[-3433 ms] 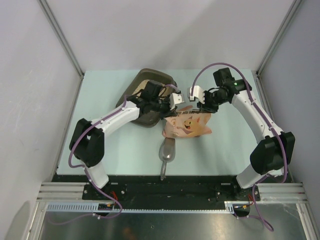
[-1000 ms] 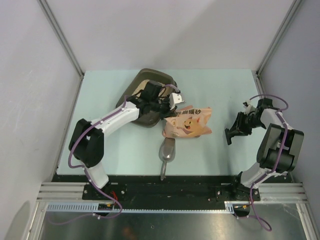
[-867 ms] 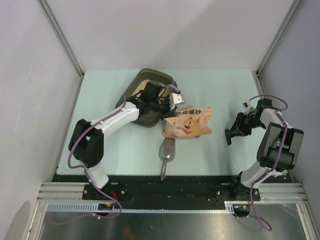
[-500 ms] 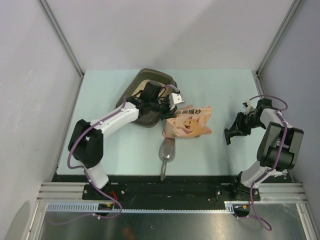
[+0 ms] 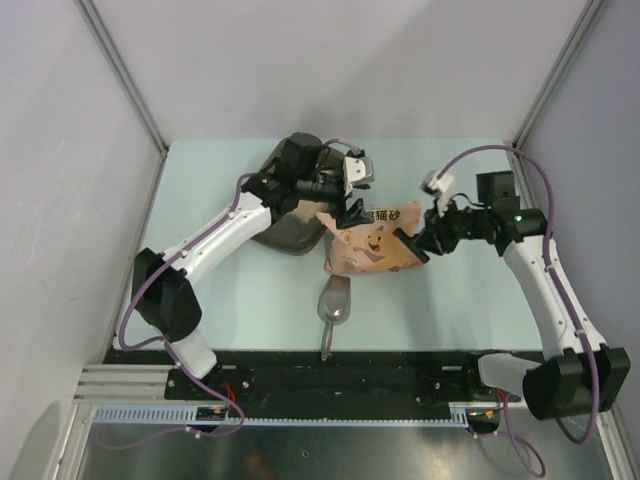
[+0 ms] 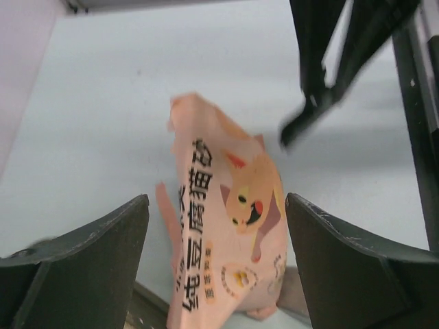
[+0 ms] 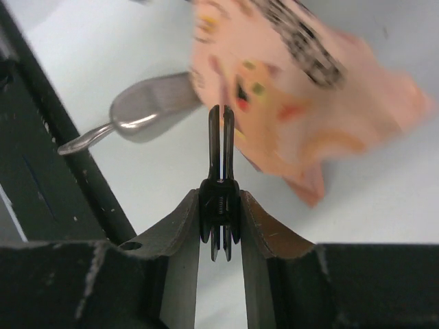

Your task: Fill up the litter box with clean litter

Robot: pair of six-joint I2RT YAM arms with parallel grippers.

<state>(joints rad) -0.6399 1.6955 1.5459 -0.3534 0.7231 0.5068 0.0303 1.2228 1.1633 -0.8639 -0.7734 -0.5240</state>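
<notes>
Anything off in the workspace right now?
The pink litter bag stands upright on the table, beside the litter box and the metal scoop; the open left gripper hovers over it. No spilled litter shows on the table.

Bright, even overhead light, soft shadows; motion blur across both wrist views.

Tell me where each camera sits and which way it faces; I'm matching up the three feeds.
Top external: above and behind the bases, looking down on the table; both arms show.
Left wrist: looks down at the pink bag between the fingers of the open left gripper.
Right wrist: faces bag and scoop past the closed right gripper.
Shared: all three see the bag.
</notes>
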